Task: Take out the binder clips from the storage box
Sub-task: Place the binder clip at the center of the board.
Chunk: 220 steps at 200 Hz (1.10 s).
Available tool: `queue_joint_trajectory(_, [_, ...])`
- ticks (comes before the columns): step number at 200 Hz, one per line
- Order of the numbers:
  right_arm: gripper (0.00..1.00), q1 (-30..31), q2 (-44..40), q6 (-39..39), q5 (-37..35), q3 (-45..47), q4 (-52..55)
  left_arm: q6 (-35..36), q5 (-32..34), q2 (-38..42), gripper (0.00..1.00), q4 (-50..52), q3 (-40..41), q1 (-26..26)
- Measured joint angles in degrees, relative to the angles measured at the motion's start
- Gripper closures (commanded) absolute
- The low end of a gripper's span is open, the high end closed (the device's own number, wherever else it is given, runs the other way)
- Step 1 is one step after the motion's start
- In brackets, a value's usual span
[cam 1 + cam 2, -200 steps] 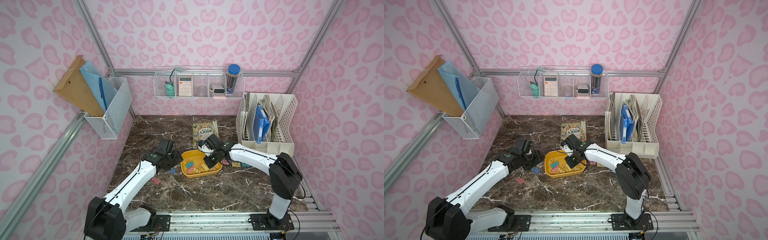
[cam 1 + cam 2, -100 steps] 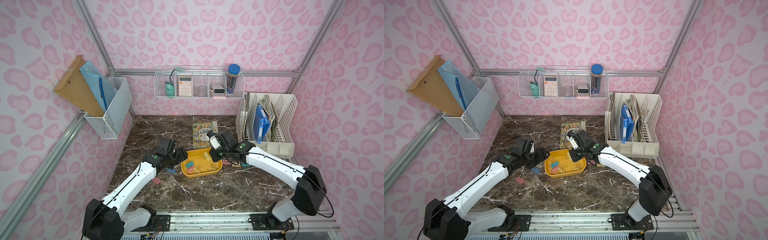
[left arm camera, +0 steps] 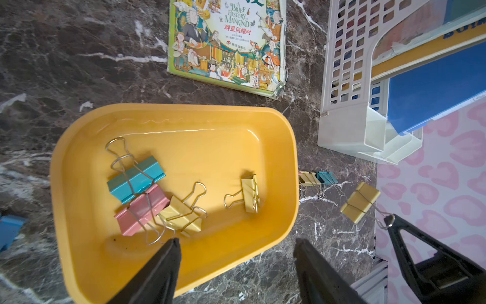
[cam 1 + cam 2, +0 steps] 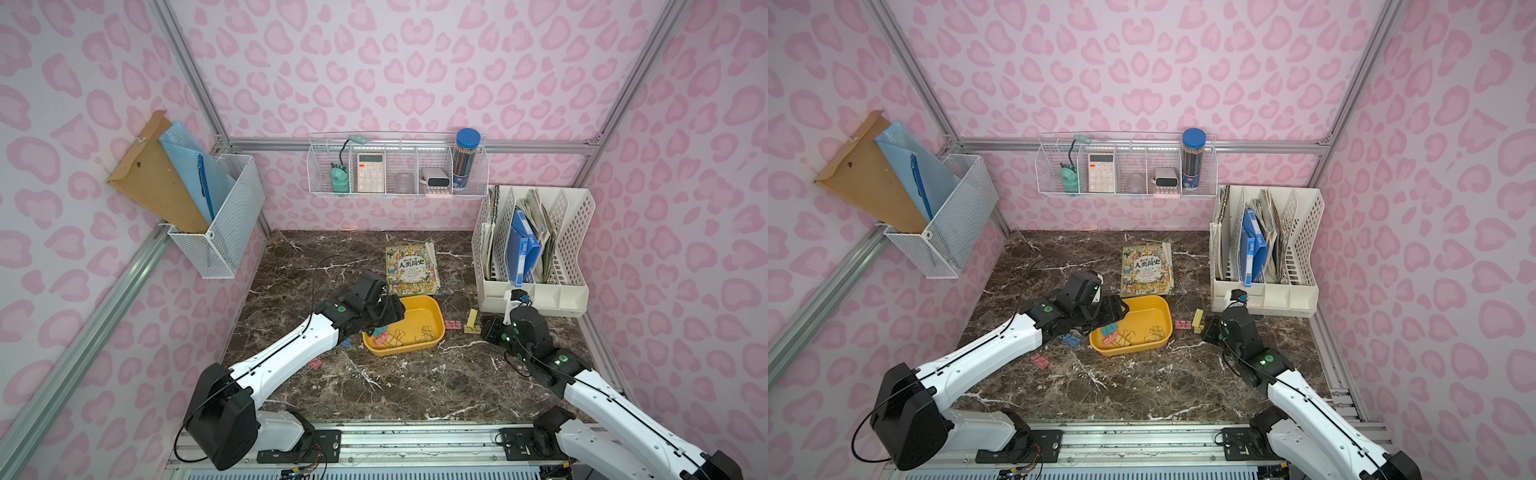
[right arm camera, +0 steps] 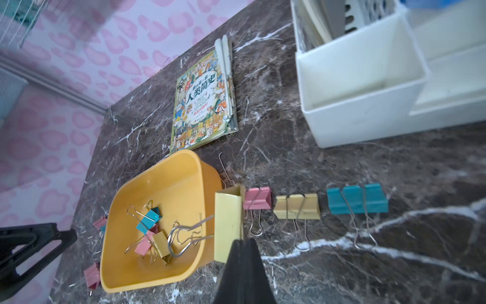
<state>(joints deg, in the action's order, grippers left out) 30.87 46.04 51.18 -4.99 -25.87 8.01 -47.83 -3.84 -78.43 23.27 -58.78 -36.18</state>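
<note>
The yellow storage box (image 4: 415, 311) (image 3: 210, 147) sits mid-table and holds several binder clips: teal (image 3: 135, 179), pink (image 3: 142, 209) and two yellow (image 3: 184, 213) (image 3: 251, 193). My left gripper (image 3: 236, 242) (image 4: 386, 321) hangs open over the box's near-left rim, one finger above the clips and the other past the rim. My right gripper (image 5: 242, 240) (image 4: 484, 328) is shut on the wire handle of a large yellow binder clip (image 5: 228, 226) (image 3: 360, 201), right of the box. Pink (image 5: 257, 198), yellow (image 5: 297, 206) and teal (image 5: 357, 198) clips lie in a row on the table.
A blue clip (image 4: 1071, 340) and a pink clip (image 4: 1040, 361) lie left of the box. A picture book (image 4: 411, 269) lies behind it. The white file organizer (image 4: 536, 257) stands at the back right, close behind my right gripper. Wire baskets hang on the walls.
My right gripper pulled away from the box to the right, carrying the yellow clip. My left gripper moved right over the box's rim and opened a little wider.
</note>
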Motion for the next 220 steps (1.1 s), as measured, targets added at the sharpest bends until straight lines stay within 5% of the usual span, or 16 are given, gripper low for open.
queue_joint_trajectory(111, [1.0,19.06,-2.71,43.67,-17.53,16.04,-7.37,-0.02,4.07,0.0,0.27,0.66,0.35,-0.11])
queue_joint_trajectory(220, [0.97,23.61,10.36,61.29,-22.14,13.64,-11.06,-0.04,4.76,0.17,0.27,1.09,0.11,-0.11])
